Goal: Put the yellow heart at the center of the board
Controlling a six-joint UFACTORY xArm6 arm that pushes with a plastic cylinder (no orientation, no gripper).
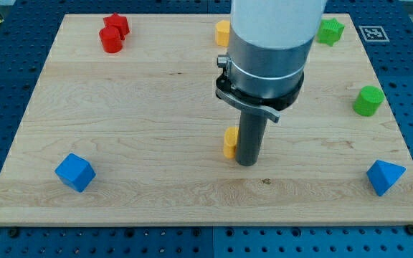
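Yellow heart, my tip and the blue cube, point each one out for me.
yellow heart [230, 142], camera view, its visible left half
my tip [247, 163], camera view, the rod's bottom end
blue cube [74, 173], camera view, its top face

board [156, 107] pale wood; heart [230, 142] yellow; cube [74, 173] blue; star [330, 31] green; cylinder [110, 39] red

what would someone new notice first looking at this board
The big grey arm coming down from the view's top, ending in a dark rod. My tip rests near the board's middle, right beside a small yellow block on its left, partly hidden. After that, the two red blocks huddled at the top left corner of the wooden board.
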